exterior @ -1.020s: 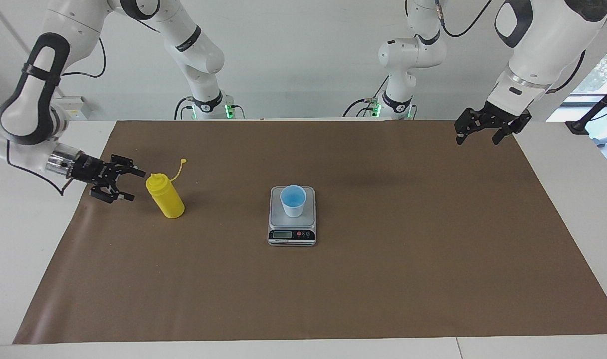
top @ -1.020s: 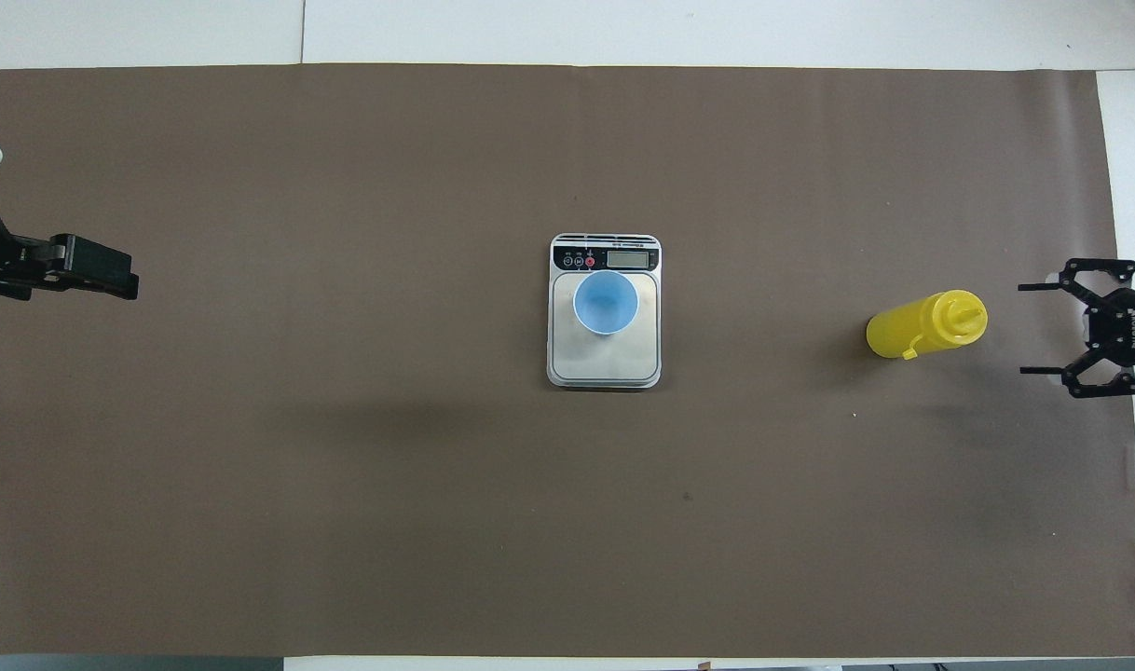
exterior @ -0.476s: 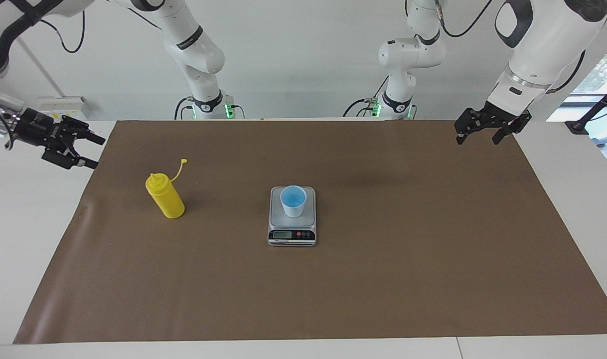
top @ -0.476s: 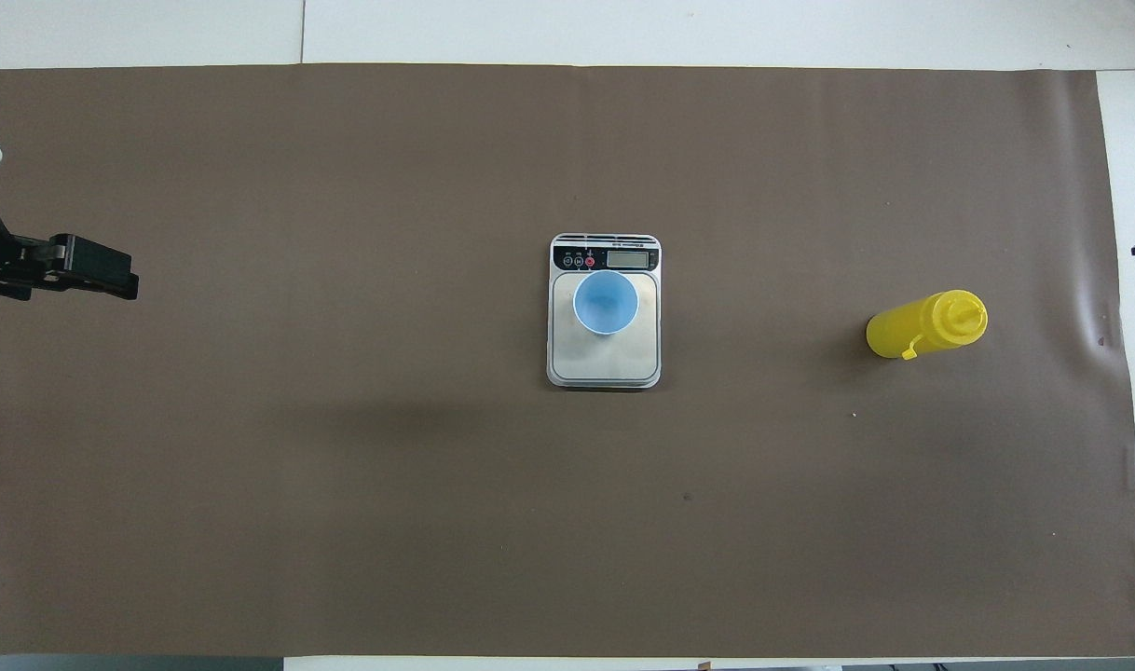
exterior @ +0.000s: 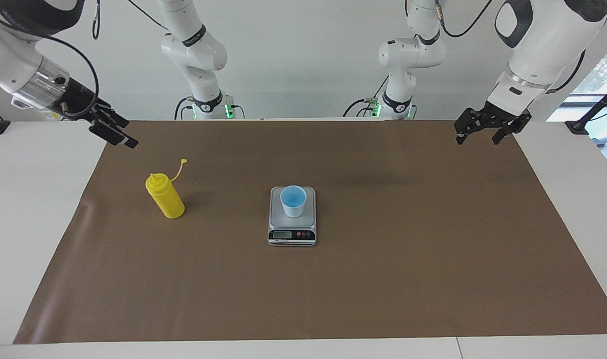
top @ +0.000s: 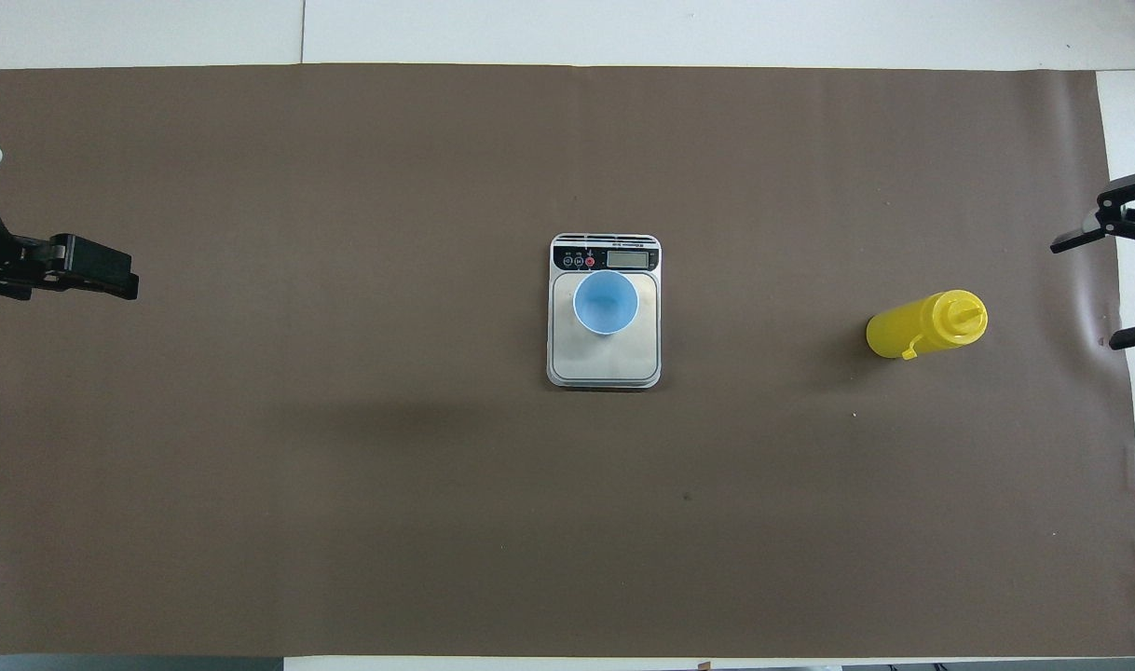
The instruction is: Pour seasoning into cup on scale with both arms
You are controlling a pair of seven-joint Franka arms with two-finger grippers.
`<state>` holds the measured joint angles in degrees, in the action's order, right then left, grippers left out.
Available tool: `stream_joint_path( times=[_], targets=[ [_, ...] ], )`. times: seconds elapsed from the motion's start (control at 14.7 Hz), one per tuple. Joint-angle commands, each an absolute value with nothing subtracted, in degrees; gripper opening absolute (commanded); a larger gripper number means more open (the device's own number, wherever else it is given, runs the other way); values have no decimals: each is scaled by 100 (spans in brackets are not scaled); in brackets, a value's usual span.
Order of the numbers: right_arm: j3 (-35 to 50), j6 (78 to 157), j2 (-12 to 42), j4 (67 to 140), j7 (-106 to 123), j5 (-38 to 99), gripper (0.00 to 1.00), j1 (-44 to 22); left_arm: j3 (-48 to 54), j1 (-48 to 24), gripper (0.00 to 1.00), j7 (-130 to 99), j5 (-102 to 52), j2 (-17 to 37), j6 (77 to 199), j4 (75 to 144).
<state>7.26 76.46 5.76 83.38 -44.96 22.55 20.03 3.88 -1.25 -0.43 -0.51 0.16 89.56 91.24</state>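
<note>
I am hanging my right pincer (exterior: pixel 118 133), fingers spread and empty, over the corner of the counter (exterior: pixel 383 299) at my right arm's end. The seasoning (exterior: pixel 166 198) is standing upright toward that end, well apart from the cup (exterior: pixel 293 200) on the scale (exterior: pixel 292 235) mid-counter. Its plastic body probably squeezes easily, so I am favouring a gentle mid-body hold. My left pincer (exterior: pixel 486 130) is waiting open over the other corner.

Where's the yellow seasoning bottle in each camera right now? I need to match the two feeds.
Facing view: the seasoning bottle stands upright on the brown mat, toward the right arm's end, level with the scale.
Overhead view: the same bottle, again toward the right arm's end.
Shared landmark: the blue cup on the scale at mid-table.
</note>
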Motion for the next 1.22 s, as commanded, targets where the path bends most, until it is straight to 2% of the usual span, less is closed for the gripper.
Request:
stream_joint_path(
  times=[0.0, 0.27, 0.48, 0.61, 0.88, 1.16],
  targets=[
    [721, 7916, 204, 8682, -4289, 2066, 100, 1822, 404, -70, 100, 44, -149, -123, 8938, 9255],
    [125, 7901, -25, 8640, -2916, 908, 100, 803, 396, -70, 100, 44, -149, -123, 8938, 9246],
    [-8, 7936, -61, 8657, -1856, 642, 100, 581, 396, -70, 100, 44, -149, -123, 8938, 9255],
    [-210, 8059, -79, 8675, -1740, 108, 100, 55, 404, -70, 100, 44, -149, -123, 8938, 9255],
    [-491, 7998, -255, 8973, -917, 9, 100, -88, 396, -70, 100, 44, -149, -123, 8938, 9246],
    [-580, 8112, -229, 8974, -826, 9, 100, -149, 396, -70, 100, 53, -149, -123, 8938, 9246]
  ],
)
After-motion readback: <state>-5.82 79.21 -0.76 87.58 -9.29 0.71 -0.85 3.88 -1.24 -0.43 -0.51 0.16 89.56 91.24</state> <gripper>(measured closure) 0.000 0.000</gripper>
